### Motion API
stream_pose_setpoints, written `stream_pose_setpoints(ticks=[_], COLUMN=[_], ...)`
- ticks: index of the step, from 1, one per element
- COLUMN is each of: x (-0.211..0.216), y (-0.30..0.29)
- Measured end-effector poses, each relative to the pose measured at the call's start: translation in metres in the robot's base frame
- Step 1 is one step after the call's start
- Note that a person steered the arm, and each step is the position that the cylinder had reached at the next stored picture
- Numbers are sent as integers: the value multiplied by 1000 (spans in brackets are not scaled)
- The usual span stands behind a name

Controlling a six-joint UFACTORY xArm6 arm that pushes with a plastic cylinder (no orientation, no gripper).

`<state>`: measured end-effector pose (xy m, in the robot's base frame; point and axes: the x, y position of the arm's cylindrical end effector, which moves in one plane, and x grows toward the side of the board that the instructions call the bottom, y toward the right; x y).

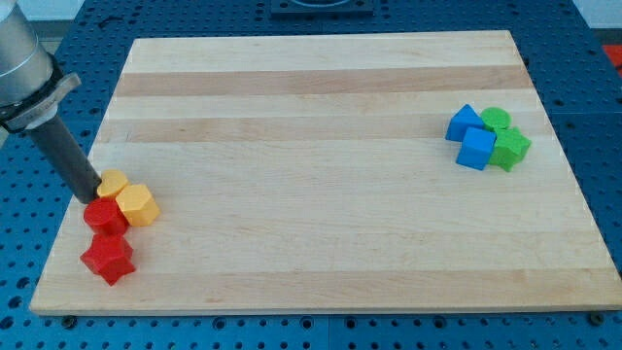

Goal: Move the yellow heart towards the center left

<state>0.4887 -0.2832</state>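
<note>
The yellow heart [114, 182] lies near the board's left edge, a little below mid-height, its shape partly hidden by the rod. My tip [91, 197] rests on the board right against the heart's lower left side and just above the red round block [104, 216]. A yellow hexagon [139, 205] touches the heart on its lower right. The dark rod slants up towards the view's top left corner.
A red star [108, 258] sits just below the red round block, near the board's bottom left. At the right, a blue triangle [464, 122], a blue cube [476, 149], a green round block [497, 119] and a green star [511, 149] are bunched together. The wooden board [321, 107] lies on a blue perforated table.
</note>
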Motion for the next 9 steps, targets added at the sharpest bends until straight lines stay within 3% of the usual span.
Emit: stream_pose_setpoints(ticks=[2,4,6,8,9], x=[6,38,28,-31,-13], y=[-21,-14,61,53,52])
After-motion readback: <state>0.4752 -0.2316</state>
